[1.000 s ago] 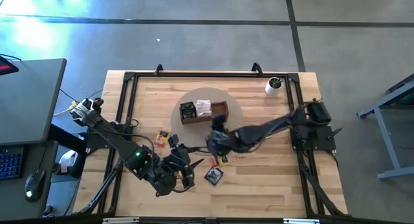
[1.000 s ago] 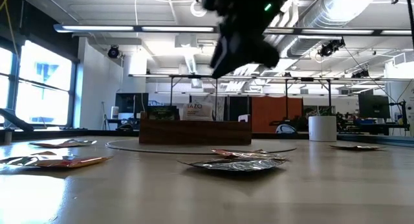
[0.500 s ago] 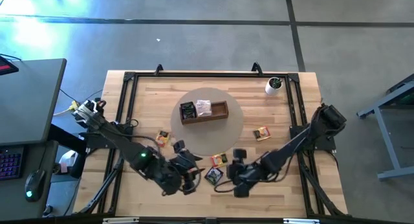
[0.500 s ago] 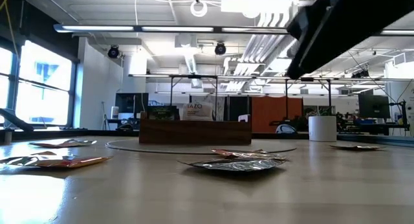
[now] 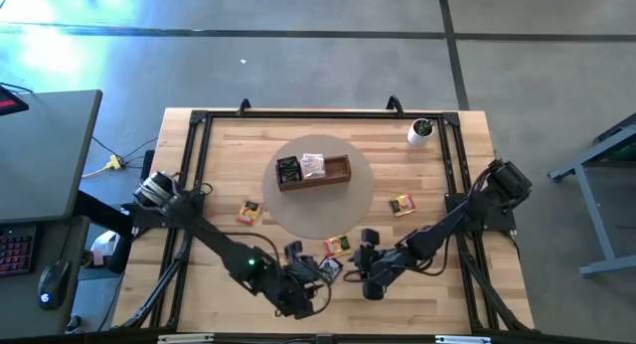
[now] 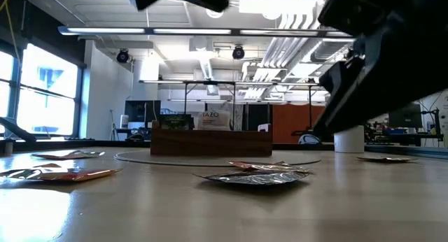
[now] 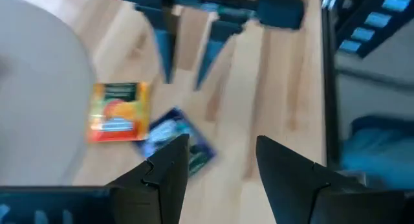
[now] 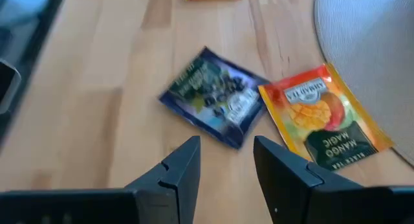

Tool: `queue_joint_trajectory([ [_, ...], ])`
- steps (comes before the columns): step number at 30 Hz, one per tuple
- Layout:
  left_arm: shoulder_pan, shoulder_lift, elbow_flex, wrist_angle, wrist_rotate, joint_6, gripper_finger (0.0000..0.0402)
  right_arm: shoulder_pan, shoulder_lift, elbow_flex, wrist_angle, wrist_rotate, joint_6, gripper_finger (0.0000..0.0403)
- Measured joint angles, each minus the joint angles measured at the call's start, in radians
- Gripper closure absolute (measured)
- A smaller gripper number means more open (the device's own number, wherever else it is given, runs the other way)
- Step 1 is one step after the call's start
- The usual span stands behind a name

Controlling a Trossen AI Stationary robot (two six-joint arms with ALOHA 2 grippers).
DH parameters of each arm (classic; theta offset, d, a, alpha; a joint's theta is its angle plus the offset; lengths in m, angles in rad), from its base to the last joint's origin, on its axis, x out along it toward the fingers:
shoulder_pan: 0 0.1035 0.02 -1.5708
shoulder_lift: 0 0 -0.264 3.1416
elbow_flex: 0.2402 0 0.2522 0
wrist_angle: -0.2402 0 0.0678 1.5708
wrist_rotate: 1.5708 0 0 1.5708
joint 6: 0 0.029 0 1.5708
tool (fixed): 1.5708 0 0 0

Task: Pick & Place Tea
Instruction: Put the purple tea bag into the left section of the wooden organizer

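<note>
A dark blue tea sachet [image 8: 217, 104] lies flat on the wooden table near its front edge, also seen in the high view [image 5: 329, 268]. An orange sachet [image 8: 323, 123] lies beside it at the grey mat's edge. My left gripper [image 7: 217, 159] hovers open just left of the dark sachet [image 7: 174, 136]. My right gripper [image 8: 226, 156] hovers open just right of it. The two grippers face each other across the sachets. The brown tray [image 5: 313, 171] on the round mat holds sachets.
More orange sachets lie at the table's left [image 5: 247, 212] and right [image 5: 401, 204]. A white cup [image 5: 421, 131] stands at the far right corner. A black frame [image 5: 189, 145] runs along the table's edges. The round grey mat [image 5: 358, 200] lies under the tray.
My right gripper has swung from beside the tray toward the near edge, dropped low and rolled, ending beside the dark sachet. My left gripper has moved right along the near edge toward the same sachet and come down. The sachets have not moved.
</note>
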Motion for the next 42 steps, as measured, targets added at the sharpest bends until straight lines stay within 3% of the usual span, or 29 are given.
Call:
queue_joint_trajectory([
  [4, 0.04, 0.071, 0.0, 0.035, 0.047, -0.2, 0.0225, -0.014, 0.026, 0.0, -0.028, -0.007, -0.033, 0.0263],
  [8, 0.092, 0.139, 0.002, 0.017, 0.13, -0.538, 0.0225, -0.039, 0.04, 0.0, -0.033, -0.023, -0.014, 0.0263],
  [13, 0.108, 0.215, 0.001, 0.006, 0.235, -0.71, 0.0225, -0.068, 0.04, 0.0, -0.028, -0.053, -0.025, 0.0263],
  [24, 0.109, 0.227, 0.026, 0.002, 0.21, -0.796, 0.0225, -0.085, 0.041, 0.0, -0.034, -0.088, -0.056, 0.0263],
  [29, 0.095, 0.215, 0.083, -0.083, 0.235, -0.798, 0.0225, -0.086, 0.041, 0.0, -0.026, -0.035, -0.096, 0.0263],
  [37, 0.067, 0.217, 0.106, -0.134, 0.243, -0.925, 0.0225, -0.123, 0.041, 0.0, 0.036, -0.114, -0.132, 0.0263],
  [42, 0.069, 0.252, 0.103, -0.153, 0.249, -0.971, 0.0225, -0.137, 0.041, 0.0, 0.025, -0.147, -0.052, 0.0263],
])
